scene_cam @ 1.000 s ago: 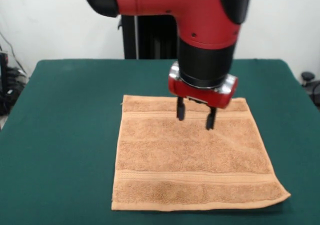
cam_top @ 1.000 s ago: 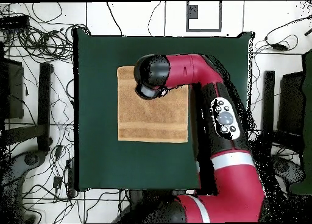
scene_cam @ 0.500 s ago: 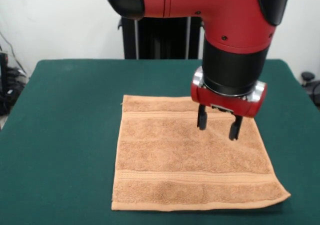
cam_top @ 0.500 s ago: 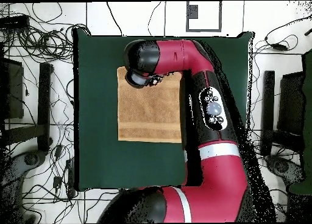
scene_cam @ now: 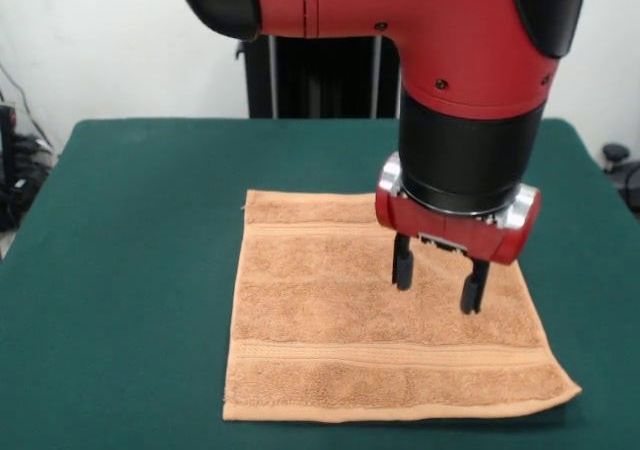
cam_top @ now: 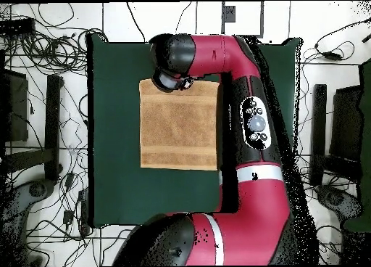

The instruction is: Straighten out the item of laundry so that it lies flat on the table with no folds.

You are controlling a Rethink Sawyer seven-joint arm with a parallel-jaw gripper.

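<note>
**Gripper hangs open over a towel lying flat on the green table**

The towel [scene_cam: 385, 315] lies spread in the lower middle of the front view, on the dark green table [scene_cam: 120, 250]. It looks flat, with woven bands running across it near its upper and lower ends. Its lower right corner juts out to a point toward the bottom right of the frame, so that edge runs a little askew.

The arm [scene_cam: 420, 30] fills the top of the front view and comes down to the gripper [scene_cam: 438, 284], which sits over the right part of the towel, right of the frame's middle. Its two dark fingers [scene_cam: 403, 268] point down and stand apart with a clear gap between them, holding nothing. The tips are well above the cloth and do not touch it.

In the overhead view the towel [cam_top: 179, 130] shows as a tan rectangle left of centre on the table [cam_top: 116, 133]. The arm [cam_top: 250, 126] runs up the right side of the frame and bends across, its end [cam_top: 171, 78] over the middle of the towel's upper edge.
</note>
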